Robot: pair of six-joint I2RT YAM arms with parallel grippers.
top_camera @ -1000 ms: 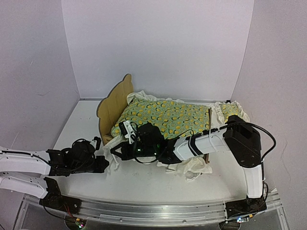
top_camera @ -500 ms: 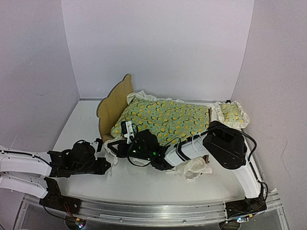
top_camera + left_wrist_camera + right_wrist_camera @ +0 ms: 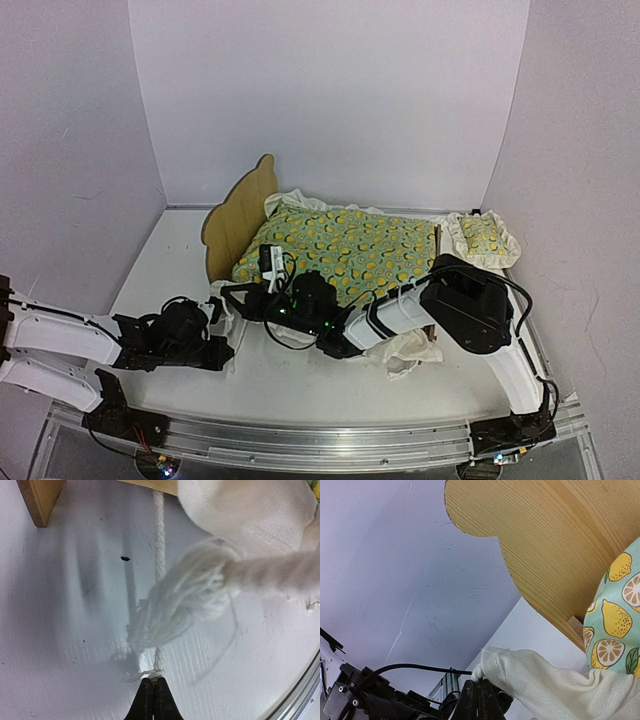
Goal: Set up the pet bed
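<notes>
The pet bed is a light plywood frame with a tall curved headboard, standing at the table's middle. A lemon-print blanket with a white ruffle covers it. My right gripper reaches across to the bed's near left corner. In the right wrist view it is shut on the corner of the white ruffle. My left gripper lies low on the table just in front of that corner. In the left wrist view it is shut on the end of a thin white cord, under a blurred tassel.
A small matching ruffled pillow lies off the bed's right end by the right wall. More white ruffle hangs over the bed's near side. A wooden bed leg stands close to the left gripper. A metal rail edges the table's front.
The right gripper has carried the ruffle corner leftward, toward the headboard end. The left gripper has crept a little to the right and nearer, staying shut.
</notes>
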